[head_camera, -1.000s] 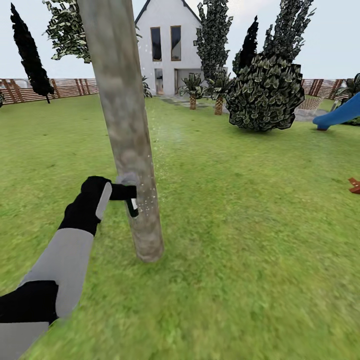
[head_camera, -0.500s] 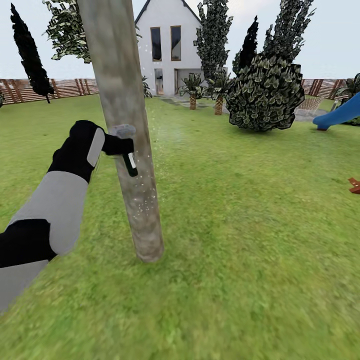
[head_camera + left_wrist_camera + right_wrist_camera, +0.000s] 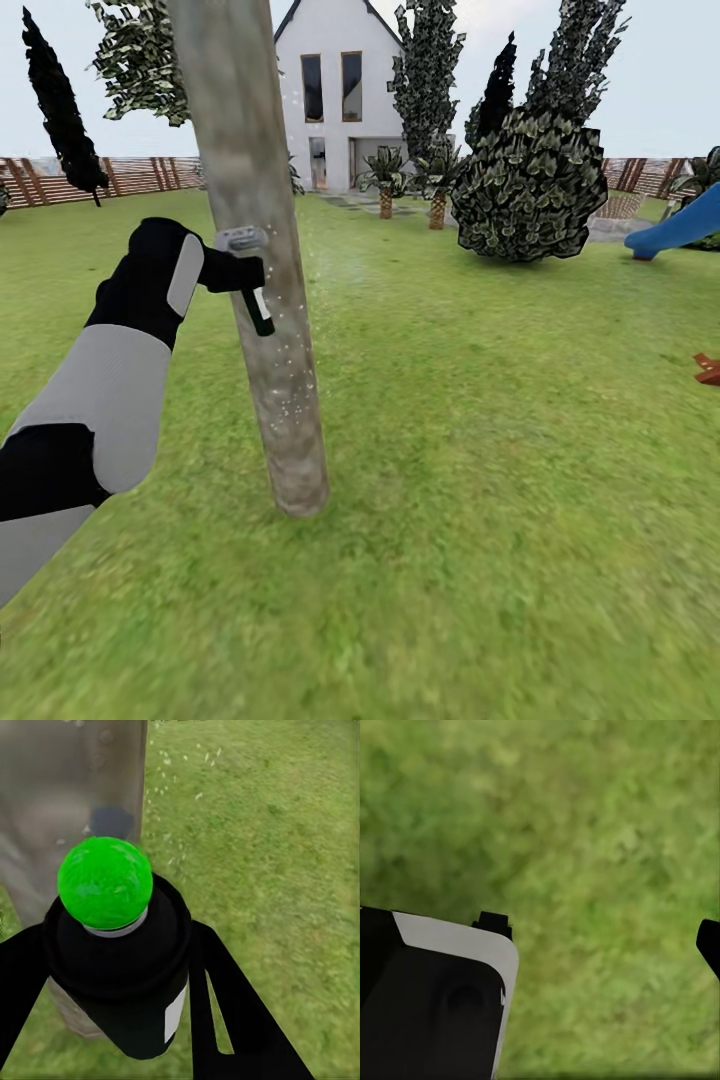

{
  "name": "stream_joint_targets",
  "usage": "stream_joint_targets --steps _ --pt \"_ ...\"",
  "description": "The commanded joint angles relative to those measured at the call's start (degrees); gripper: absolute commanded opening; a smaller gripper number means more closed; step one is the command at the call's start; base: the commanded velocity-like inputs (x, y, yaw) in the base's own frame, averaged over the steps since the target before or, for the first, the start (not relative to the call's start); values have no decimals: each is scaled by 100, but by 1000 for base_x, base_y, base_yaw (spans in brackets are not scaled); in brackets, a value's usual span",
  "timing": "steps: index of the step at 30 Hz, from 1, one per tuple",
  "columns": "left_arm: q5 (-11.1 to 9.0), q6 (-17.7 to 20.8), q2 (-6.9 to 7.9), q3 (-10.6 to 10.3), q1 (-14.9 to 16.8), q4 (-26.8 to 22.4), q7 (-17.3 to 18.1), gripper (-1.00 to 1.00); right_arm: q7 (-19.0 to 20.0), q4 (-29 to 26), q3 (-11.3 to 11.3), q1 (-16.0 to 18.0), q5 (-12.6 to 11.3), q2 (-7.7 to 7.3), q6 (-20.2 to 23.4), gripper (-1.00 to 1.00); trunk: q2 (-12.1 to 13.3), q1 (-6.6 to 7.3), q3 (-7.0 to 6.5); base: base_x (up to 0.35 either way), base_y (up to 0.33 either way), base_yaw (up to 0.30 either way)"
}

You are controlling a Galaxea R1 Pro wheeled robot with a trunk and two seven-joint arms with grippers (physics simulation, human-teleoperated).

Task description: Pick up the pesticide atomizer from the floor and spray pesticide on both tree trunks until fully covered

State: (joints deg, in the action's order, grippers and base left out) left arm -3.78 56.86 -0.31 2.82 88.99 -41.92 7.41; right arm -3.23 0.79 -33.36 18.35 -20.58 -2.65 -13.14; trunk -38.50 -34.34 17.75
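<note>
No readable text, brand, no. or sign anywhere. Atomizer [image 3: 120,967] has a small white label patch on its black body, seen in left wrist & head views, but it's blank/too small to read. House [image 3: 335,95] front: no lettering seen.

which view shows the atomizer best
The left wrist view: the pesticide atomizer sits close up, its black body and green cap clear, clamped in the left end effector before the tree trunk. The head view shows it small and dark against the trunk. The right wrist view looks onto grass.
</note>
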Motion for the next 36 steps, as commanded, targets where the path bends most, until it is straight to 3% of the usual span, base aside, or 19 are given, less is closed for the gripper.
stream_joint_targets --steps 1,5,9,11,15,21,27,30,34,36 --pt "-38 27 -4 13 5 -7 -11 -100 -11 9 -49 3 -42 1 -22 100 -6 -1 7 -32 14 0" --pt "-35 21 5 10 38 -15 -12 -100 -11 9 -48 5 -42 1 -22 100 -6 -1 7 -11 5 0" --pt "-27 19 47 16 462 42 -17 -100 -11 9 -48 4 -42 -2 -22 100 -6 -1 7 0 0 0" --pt "-26 18 56 16 723 50 -199 -100 -11 9 -48 5 -42 -4 -22 100 -6 -1 7 0 0 0" --pt "-26 21 58 17 890 28 -435 -100 -11 9 -48 5 -42 -3 -22 100 -6 -1 7 0 0 0" --pt "-27 19 58 23 944 91 -468 -100 -11 9 -48 4 -42 -6 -22 100 -6 -1 7 0 0 0" --pt "-64 18 10 33 945 670 -469 -100 -11 9 -48 7 -42 -6 -22 100 -6 -1 7 0 0 0" --pt "-76 18 -157 41 945 662 -465 -100 -11 9 -48 5 -42 -6 -22 100 -6 -1 7 0 0 0" --pt "-73 18 -228 55 945 722 -468 -100 -11 9 -48 6 -42 -7 -22 100 -6 -1 7 0 0 0" --pt "-70 5 -228 64 945 1201 -475 -100 -11 9 -49 6 -42 -7 -22 100 -6 -1 7 0 0 0"
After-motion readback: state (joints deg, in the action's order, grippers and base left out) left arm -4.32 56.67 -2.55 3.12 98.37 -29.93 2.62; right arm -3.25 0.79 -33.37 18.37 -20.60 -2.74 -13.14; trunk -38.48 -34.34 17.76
